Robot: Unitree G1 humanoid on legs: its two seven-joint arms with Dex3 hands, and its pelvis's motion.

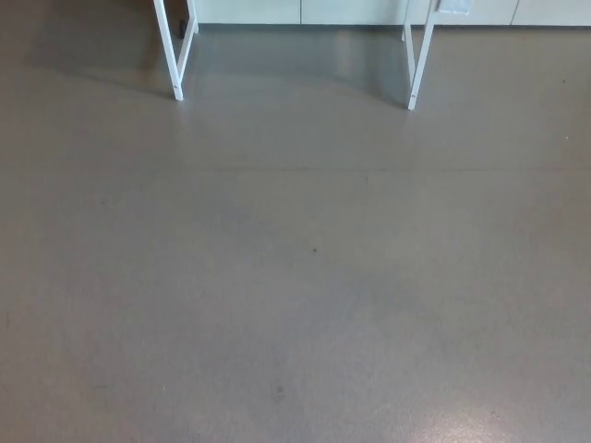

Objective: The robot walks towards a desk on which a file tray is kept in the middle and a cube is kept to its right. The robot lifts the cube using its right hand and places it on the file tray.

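Observation:
Only the lower parts of a desk show in the head view: a white left leg frame (174, 51) and a white right leg frame (417, 57) stand at the top of the picture. The desk top, the file tray and the cube are out of the picture. Neither of my hands shows.
A grey floor (295, 277) stretches from me to the desk legs. A pale wall base or cabinet front (305, 11) runs along the top edge behind the legs. A light glare lies on the floor at the bottom right (480, 429).

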